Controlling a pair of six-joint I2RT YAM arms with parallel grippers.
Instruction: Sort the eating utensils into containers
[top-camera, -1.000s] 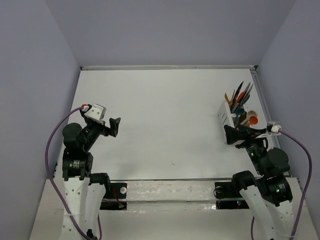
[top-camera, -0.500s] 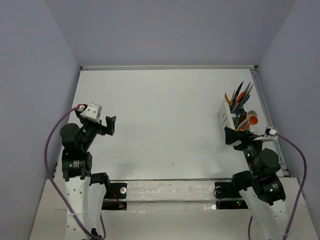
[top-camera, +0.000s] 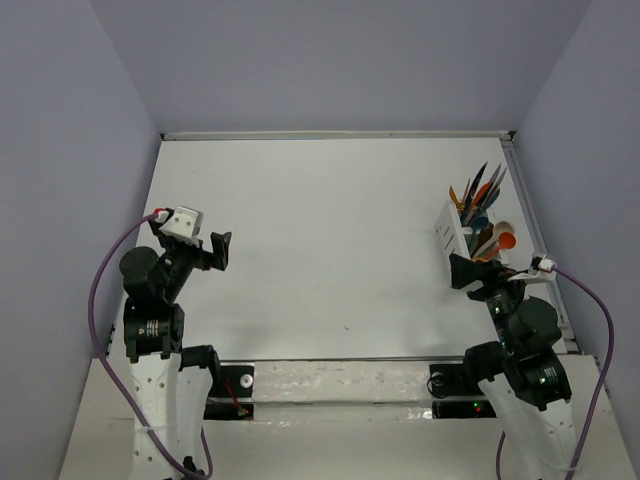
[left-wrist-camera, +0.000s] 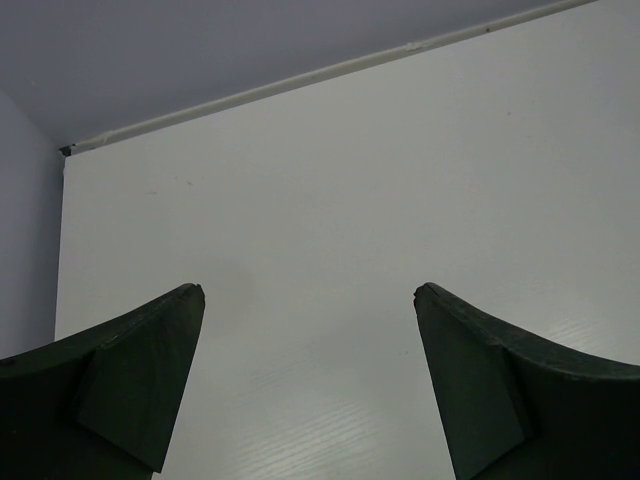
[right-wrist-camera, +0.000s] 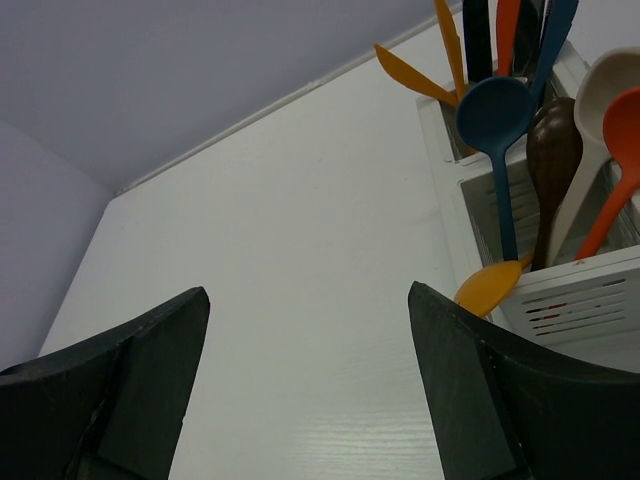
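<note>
The white slotted caddy (top-camera: 455, 238) stands at the table's right edge. Several utensils (top-camera: 480, 195) stand in it: orange, red, blue and dark knives at the back, spoons in front. The right wrist view shows the caddy (right-wrist-camera: 590, 295) with a blue spoon (right-wrist-camera: 495, 110), a brown spoon (right-wrist-camera: 553, 150), a beige spoon (right-wrist-camera: 612, 85), a red-orange spoon (right-wrist-camera: 625, 125) and an orange spoon bowl (right-wrist-camera: 488, 287) low at its corner. My right gripper (right-wrist-camera: 308, 288) is open and empty, just near-left of the caddy (top-camera: 460, 272). My left gripper (top-camera: 222, 250) is open and empty over bare table at the left (left-wrist-camera: 310, 290).
The white table (top-camera: 330, 230) is walled by grey panels at the back and both sides. A raised rail (top-camera: 520, 190) runs along the right edge beside the caddy. No loose utensil shows on the table surface.
Over the last second both arms drew back a little toward their bases, the left gripper shifting left. Nothing has moved in the last half second. Both grippers stayed open.
</note>
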